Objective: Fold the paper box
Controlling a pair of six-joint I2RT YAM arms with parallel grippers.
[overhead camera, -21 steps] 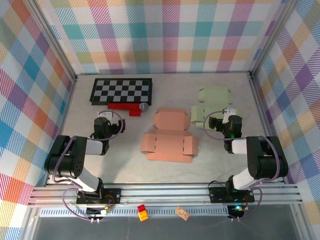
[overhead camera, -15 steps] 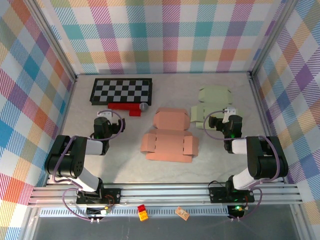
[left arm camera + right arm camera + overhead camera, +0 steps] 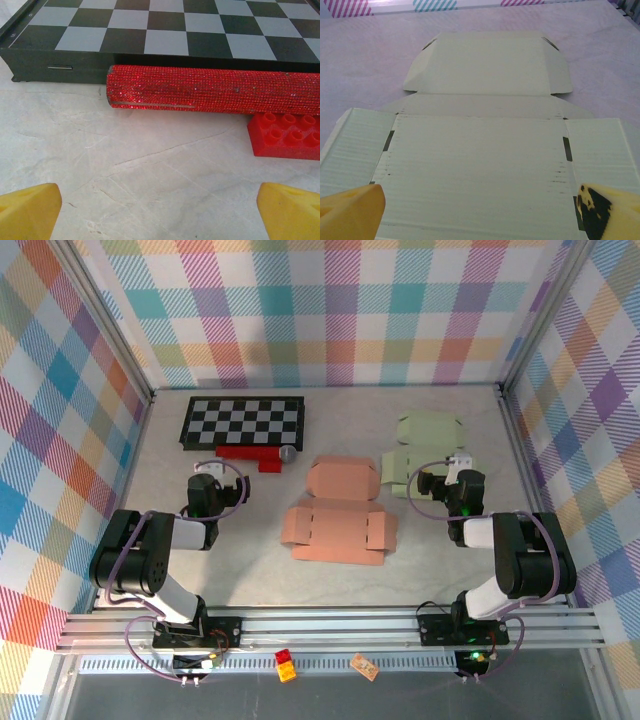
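The left gripper (image 3: 160, 214) is being held jaws apart in front of a red glitter tube (image 3: 210, 90); the right gripper (image 3: 480, 212), likewise apart, over a flat green paper box (image 3: 480, 155).

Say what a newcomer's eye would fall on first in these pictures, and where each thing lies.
The unfolded salmon paper box lies flat mid-table, with a pale green box blank flat to its right, farther back. At the far left, a chessboard has a glittery red cylinder lying along its near edge, a red brick beside it.
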